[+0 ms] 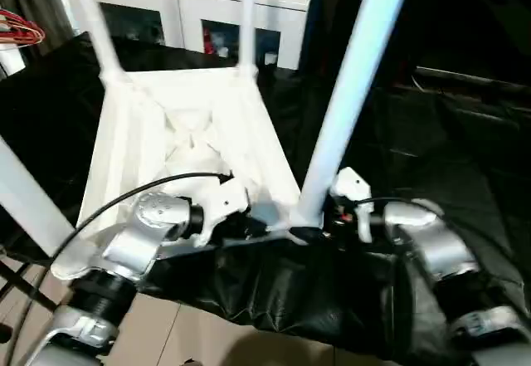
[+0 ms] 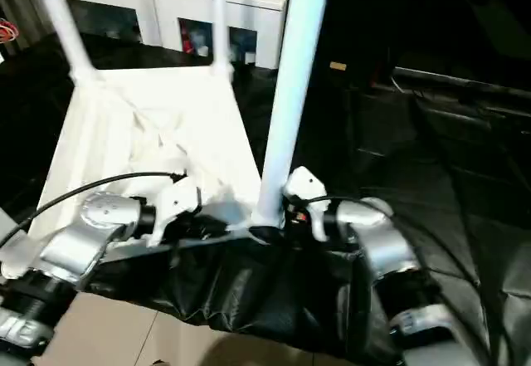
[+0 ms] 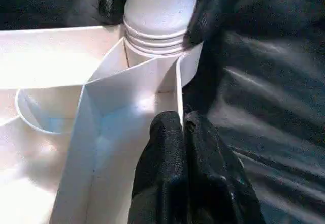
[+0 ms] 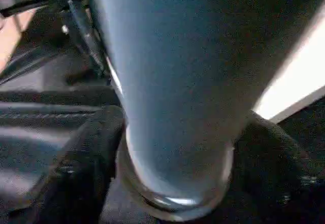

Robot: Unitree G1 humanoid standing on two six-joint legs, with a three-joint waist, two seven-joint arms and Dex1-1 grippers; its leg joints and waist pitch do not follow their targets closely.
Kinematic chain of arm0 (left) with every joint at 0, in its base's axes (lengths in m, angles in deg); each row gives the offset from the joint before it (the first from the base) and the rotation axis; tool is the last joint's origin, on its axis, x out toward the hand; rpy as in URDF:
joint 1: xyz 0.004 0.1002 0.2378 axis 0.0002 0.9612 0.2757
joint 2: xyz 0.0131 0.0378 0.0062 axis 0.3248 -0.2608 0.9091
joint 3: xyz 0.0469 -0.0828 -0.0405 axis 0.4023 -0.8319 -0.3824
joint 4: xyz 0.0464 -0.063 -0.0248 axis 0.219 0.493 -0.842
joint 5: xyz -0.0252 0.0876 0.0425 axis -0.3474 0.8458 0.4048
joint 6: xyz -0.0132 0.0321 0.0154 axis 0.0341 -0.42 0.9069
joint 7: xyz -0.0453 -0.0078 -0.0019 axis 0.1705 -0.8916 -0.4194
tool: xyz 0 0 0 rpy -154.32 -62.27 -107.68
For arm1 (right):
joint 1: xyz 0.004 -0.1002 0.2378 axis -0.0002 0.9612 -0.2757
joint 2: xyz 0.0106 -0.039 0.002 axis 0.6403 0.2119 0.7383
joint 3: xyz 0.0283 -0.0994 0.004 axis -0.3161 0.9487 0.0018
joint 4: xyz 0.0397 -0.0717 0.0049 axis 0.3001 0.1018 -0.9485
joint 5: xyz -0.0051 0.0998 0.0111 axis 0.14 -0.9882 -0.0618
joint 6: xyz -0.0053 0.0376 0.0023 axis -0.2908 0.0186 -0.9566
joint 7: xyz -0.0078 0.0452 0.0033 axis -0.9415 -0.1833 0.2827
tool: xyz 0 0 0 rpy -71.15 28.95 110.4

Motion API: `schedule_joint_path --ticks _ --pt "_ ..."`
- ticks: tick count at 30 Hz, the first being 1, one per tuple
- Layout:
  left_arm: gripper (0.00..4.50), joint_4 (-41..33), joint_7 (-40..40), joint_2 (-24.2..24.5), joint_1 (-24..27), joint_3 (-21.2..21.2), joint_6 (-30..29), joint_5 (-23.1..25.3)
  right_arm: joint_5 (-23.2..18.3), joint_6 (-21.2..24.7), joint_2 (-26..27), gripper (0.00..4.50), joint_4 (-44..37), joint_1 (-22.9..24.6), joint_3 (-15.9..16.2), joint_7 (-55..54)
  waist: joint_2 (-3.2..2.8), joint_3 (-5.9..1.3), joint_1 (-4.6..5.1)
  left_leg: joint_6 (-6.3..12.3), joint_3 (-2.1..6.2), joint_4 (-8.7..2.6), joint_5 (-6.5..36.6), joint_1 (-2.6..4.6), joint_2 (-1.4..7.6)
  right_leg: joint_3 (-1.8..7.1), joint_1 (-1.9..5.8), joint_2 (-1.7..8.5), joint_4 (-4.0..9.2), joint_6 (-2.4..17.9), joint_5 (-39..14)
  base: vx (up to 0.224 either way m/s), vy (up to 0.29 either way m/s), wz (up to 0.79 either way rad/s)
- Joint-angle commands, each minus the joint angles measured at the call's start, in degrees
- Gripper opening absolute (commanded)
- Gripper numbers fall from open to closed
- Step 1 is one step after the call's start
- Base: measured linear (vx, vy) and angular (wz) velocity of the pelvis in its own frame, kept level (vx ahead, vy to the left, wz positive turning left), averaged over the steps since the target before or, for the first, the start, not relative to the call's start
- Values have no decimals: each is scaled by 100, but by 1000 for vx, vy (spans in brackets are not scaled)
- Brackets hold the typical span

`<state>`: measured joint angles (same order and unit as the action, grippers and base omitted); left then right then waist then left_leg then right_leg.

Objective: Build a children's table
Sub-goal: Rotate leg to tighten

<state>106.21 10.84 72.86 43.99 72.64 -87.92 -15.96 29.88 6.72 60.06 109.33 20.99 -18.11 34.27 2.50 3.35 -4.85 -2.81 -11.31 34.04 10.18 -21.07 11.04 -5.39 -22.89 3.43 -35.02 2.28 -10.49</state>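
The tabletop [image 1: 187, 134] lies upside down on the surface [image 1: 398, 175], which is draped in black sheeting, its ribbed underside facing up. It looks like thin moulded plastic: light, fairly stiff across the ribs, probably slick and apt to slide on the sheeting. The walls and ribs near a corner seem the best place to steady it.

Two legs [image 1: 95, 21] stand in the far corner sockets, and a third crosses the near left edge of the head view. The fourth leg [image 1: 348, 92] rises from the near right corner, tilted a little. Being a long hollow tube, it should be light but top-heavy in leverage, so a hold low down near the threaded base gives the most control. In the left wrist view the threads [image 3: 155, 38] are still showing above the socket [image 3: 190, 66], so I judge it not fully seated.

The left gripper [image 3: 184, 127] has its fingers pressed on the tabletop's edge wall just beside that socket. The right gripper [image 4: 175, 148] has its fingers spread around the base of the leg, one on each side.

Behind stands a white cabinet [image 1: 207, 9] with glass doors, well clear. The robot's own black cable [image 1: 133, 192] loops over the tabletop and could snag.
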Motion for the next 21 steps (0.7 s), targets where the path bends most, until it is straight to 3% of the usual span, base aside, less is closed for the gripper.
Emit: schedule_joint_path --ticks 1,8,13,21 --pt "0 -255 -339 68 -3 158 89 -80 -103 63 -102 318 -137 -90 62 192 -42 -386 3 222 136 -363 1098 101 314 381 302 537 436 1051 -1237 0 0 0" --pt "0 -286 -445 161 6 169 57 -123 -93 103 -140 276 -251 -34 175 402 -40 -390 -14 163 144 -366 1099 104 309 379 295 536 434 1005 -1333 0 0 0" --pt "0 -155 28 -14 -45 133 83 39 -17 107 -49 263 -295 87 233 226 -37 -385 -16 163 144 -362 1086 101 302 377 292 541 456 972 -1408 0 0 0" --pt "0 134 1502 -826 -336 72 -354 373 344 101 1000 261 247 126 -181 -2301 -23 -354 97 -82 186 -392 1440 120 287 357 259 554 548 713 -2227 0 0 0"
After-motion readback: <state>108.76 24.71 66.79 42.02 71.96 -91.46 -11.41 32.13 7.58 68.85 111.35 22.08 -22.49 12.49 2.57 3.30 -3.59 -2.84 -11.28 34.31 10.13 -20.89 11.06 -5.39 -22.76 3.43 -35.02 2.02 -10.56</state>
